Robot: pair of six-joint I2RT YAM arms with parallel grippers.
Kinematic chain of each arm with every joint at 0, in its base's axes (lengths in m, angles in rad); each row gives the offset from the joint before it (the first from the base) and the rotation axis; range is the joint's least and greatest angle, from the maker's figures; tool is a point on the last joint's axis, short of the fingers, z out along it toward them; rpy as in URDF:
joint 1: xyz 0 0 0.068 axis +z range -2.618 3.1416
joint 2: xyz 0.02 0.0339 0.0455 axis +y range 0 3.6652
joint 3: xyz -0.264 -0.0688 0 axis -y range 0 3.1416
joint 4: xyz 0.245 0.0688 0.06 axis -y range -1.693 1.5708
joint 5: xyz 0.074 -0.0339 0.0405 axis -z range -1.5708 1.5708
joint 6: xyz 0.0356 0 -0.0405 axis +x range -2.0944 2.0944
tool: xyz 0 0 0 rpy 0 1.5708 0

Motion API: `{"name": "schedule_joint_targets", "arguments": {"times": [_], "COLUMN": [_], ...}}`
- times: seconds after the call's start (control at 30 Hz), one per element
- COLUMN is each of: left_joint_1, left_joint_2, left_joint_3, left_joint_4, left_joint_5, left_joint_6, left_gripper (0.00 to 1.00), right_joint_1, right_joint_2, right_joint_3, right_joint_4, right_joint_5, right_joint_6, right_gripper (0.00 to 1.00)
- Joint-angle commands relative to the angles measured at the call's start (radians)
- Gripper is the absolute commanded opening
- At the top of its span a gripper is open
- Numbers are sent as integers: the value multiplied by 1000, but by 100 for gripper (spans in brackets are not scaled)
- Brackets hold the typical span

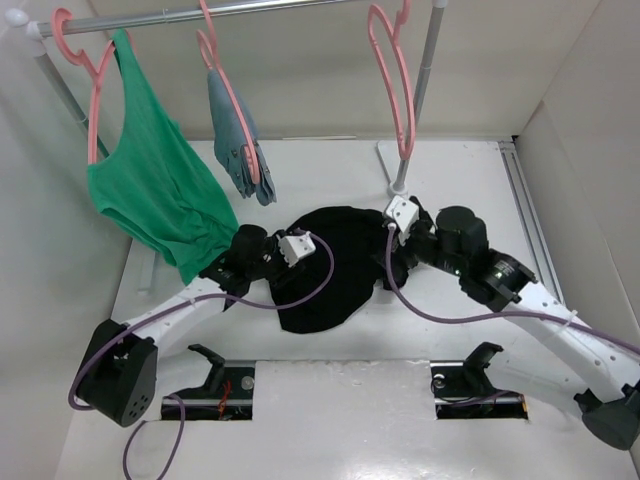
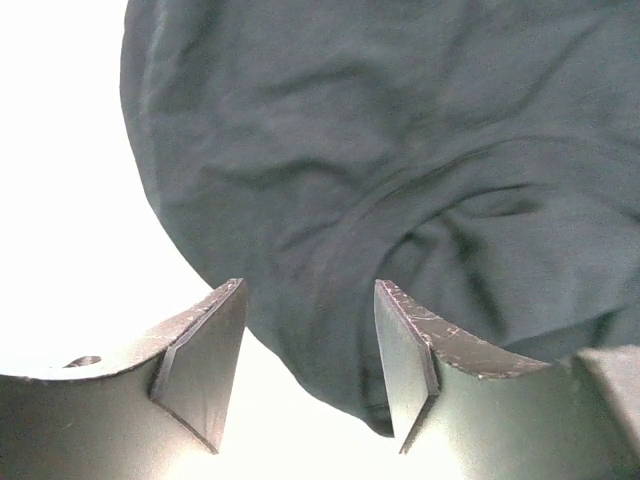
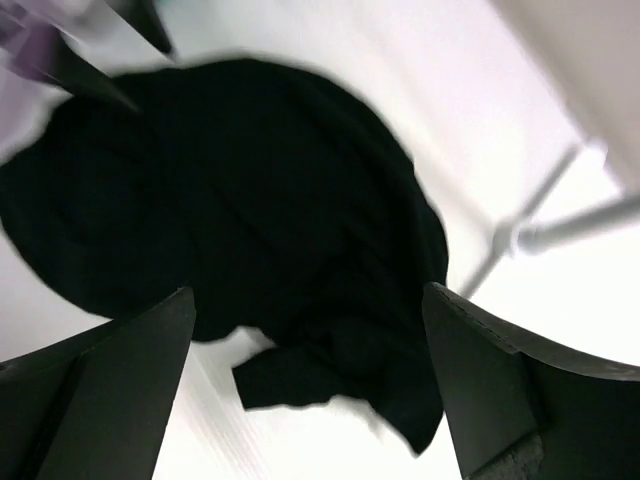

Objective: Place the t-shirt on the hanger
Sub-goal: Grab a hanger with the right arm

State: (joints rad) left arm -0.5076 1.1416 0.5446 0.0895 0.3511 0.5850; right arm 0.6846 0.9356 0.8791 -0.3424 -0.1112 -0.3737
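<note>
The t-shirt lies crumpled in a dark heap at the middle of the table. It is off the hanger, which hangs bare from the rail at about 1 o'clock from the heap. At 10 o'clock from the shirt a green tank top hangs on its own pink hanger, its hem drooping close to the left arm. At 11 o'clock a small blue-grey garment hangs on another. The rail's right post comes down to a foot just beside the shirt's 1 o'clock edge, near the wrist of the right arm. The two wrists reach over the heap from 9 and 3 o'clock, and a purple cable loops across the cloth.

The top view hides both sets of fingertips beneath the white camera blocks, so only the wrist views show them. The left gripper has its jaws moderately apart, holding nothing. The shirt's rounded, creased edge passes below the gap, with bare white table at 9 o'clock. The right gripper is spread wide and empty, with the heap beyond it and a loose flap at the heap's 6 o'clock. That view is blurred, and the post shows only as a pale bar at 3 o'clock. Whether either gripper touches the cloth, I cannot tell.
</note>
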Motion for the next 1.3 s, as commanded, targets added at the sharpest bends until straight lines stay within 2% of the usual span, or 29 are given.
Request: {"name": "schedule_joint_targets", "arguments": {"times": [0.0, 0.1, 0.23, 0.37, 0.4, 0.5, 0.53, 0.57, 0.6, 0.63, 0.7, 0.77, 0.87, 0.97, 1.17, 1.27], "left_joint_1": [3, 14, 14, 14, 14, 14, 14, 14, 14, 14, 14, 14, 14, 14, 14, 14], "left_joint_2": [1, 39, 40, 40, 49, 49, 49, 49, 49, 49, 49, 40, 30, 21, 21, 21], "left_joint_3": [5, 5, 5, -37, -52, -61, -61, -61, -61, -61, -61, -61, -61, -42, -11, -11], "left_joint_4": [21, 1, -60, -71, -59, -30, -30, -30, -39, -39, -30, -17, -17, -17, -28, -28], "left_joint_5": [-136, -149, -92, -104, -104, -133, -133, -124, -124, -124, -124, -124, -133, -124, -115, -115], "left_joint_6": [33, 42, 110, 162, 171, 180, 190, 190, 205, 205, 205, 205, 182, 162, 144, 144], "left_gripper": [50, 50, 57, 59, 59, 48, 46, 43, 38, 26, 12, 0, 0, 0, 0, 0], "right_joint_1": [38, 81, 118, 132, 132, 132, 132, 132, 132, 109, 75, -5, -104, -152, -209, -220], "right_joint_2": [-23, 9, 98, 227, 280, 366, 428, 457, 483, 527, 568, 613, 653, 686, 776, 801], "right_joint_3": [153, 291, 490, 745, 856, 1038, 1149, 1199, 1236, 1294, 1346, 1403, 1425, 1425, 1479, 1479], "right_joint_4": [-69, -90, -142, -165, -174, -184, -194, -195, -195, -172, -162, -133, -90, -69, -90, -70], "right_joint_5": [-146, -199, -220, -262, -262, -145, -42, -41, 60, 112, 224, 260, 269, 281, 223, 211], "right_joint_6": [-50, -50, -50, -50, -50, -27, -18, -18, -18, -18, 31, 108, 174, 185, 246, 246], "right_gripper": [100, 100, 100, 100, 100, 100, 100, 100, 100, 100, 100, 98, 92, 90, 89, 83]}}
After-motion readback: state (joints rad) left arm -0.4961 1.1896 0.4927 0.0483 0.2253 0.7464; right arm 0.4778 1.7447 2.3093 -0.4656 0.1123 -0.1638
